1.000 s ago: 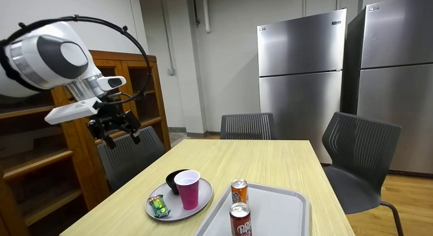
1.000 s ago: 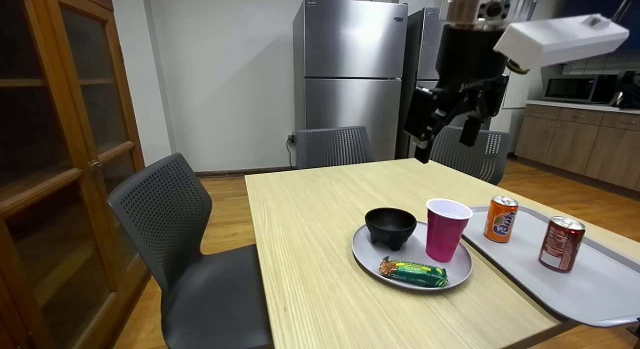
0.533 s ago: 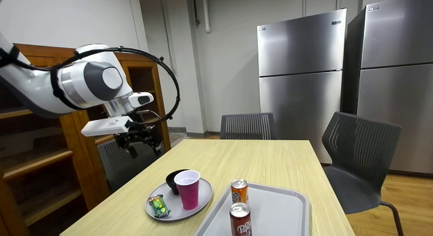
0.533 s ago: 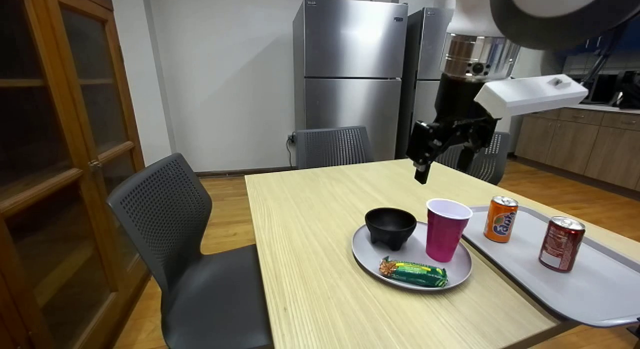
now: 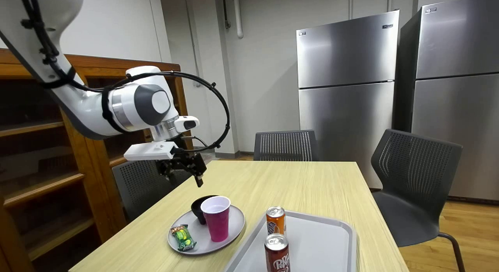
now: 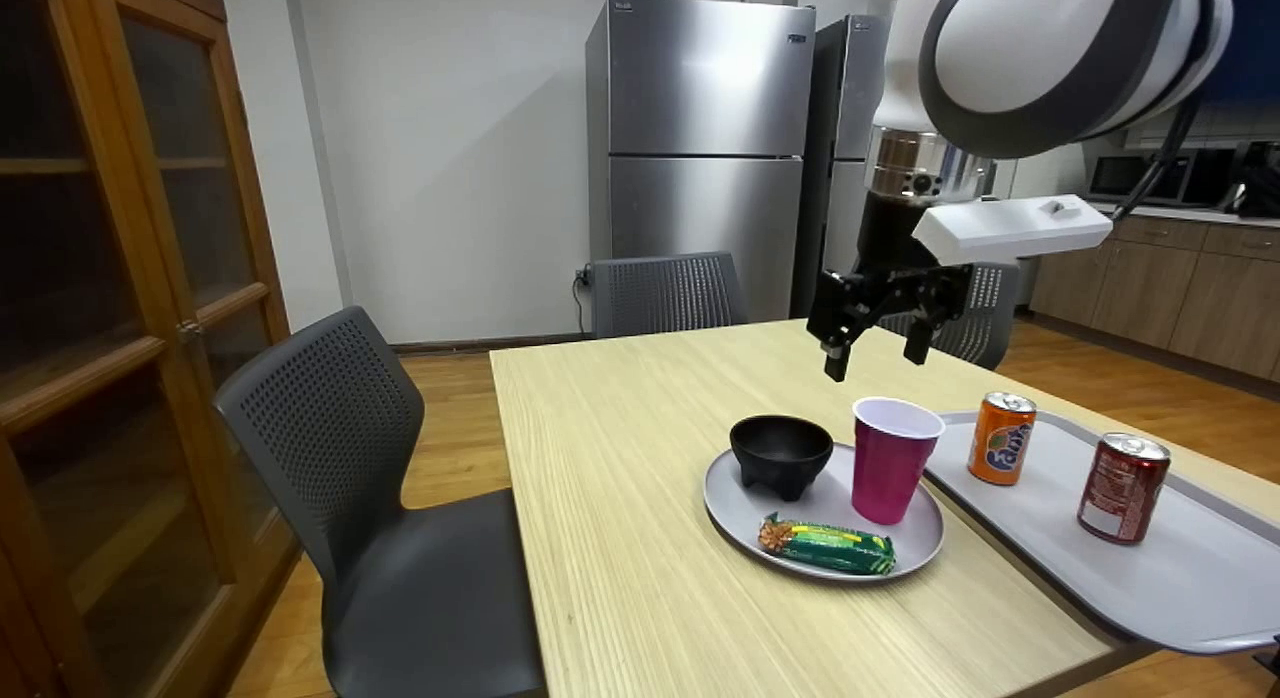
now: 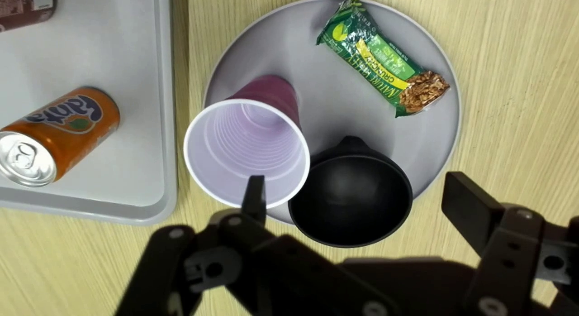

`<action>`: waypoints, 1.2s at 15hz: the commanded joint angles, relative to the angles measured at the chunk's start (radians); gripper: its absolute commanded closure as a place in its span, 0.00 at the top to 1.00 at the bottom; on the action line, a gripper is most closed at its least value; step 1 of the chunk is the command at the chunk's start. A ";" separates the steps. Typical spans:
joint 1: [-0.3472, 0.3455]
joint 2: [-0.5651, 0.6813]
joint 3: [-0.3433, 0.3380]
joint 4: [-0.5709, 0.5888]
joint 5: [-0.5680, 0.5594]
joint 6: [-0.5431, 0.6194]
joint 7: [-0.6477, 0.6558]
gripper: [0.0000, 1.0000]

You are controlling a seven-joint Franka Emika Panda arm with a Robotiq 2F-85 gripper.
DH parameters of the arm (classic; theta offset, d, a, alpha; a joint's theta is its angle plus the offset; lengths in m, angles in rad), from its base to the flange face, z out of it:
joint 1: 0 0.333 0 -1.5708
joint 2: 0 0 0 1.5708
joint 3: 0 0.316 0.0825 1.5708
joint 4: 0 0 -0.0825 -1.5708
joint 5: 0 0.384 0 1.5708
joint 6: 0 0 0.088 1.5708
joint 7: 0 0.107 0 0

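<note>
Claw [image 7: 356,182], wrist view: one; its fingers stand wide apart at the foot of the frame, clamped on nothing.
Bowl [image 7: 350,212], wrist view: one, black, below centre, seen between the fingertips; it stands on the single grey plate [image 7: 429,139].
Cup [image 7: 246,148], wrist view: one, upright, left of centre, close beside the bowl; whether they touch cannot be told.
Snack bar [image 7: 384,67], wrist view: one, upper right of centre, on the plate.
Orange can [image 7: 68,130], wrist view: one, at left, on the single tray [image 7: 131,166].
Red can [image 7: 22,8], wrist view: one, cut off at upper left.
Rim hazard, wrist view: the lower-left finger overlaps the cup's rim in the picture; lowered on that line, it could tip the cup.
Worktop [image 5: 296,182], in an exterior view: one, lower centre, with three chairs [image 5: 286,145] about it.
Swing hazard, in an exterior view: two refrigerators [image 6: 700,98] at top centre; the claw, right of centre, hangs above the cup, and a low sideways move could topple cup or orange can.
</note>
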 commanded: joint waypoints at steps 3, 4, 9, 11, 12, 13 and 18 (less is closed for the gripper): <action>0.007 0.161 -0.050 0.113 -0.003 0.019 -0.020 1.00; 0.010 0.184 -0.056 0.126 0.008 0.024 -0.029 1.00; 0.022 0.282 -0.074 0.173 0.037 0.067 -0.045 1.00; 0.026 0.310 -0.078 0.186 0.044 0.073 -0.052 1.00; 0.029 0.321 -0.081 0.191 0.043 0.076 -0.052 1.00; 0.031 0.331 -0.082 0.196 0.044 0.077 -0.055 1.00; 0.035 0.353 -0.084 0.208 0.048 0.075 -0.073 1.00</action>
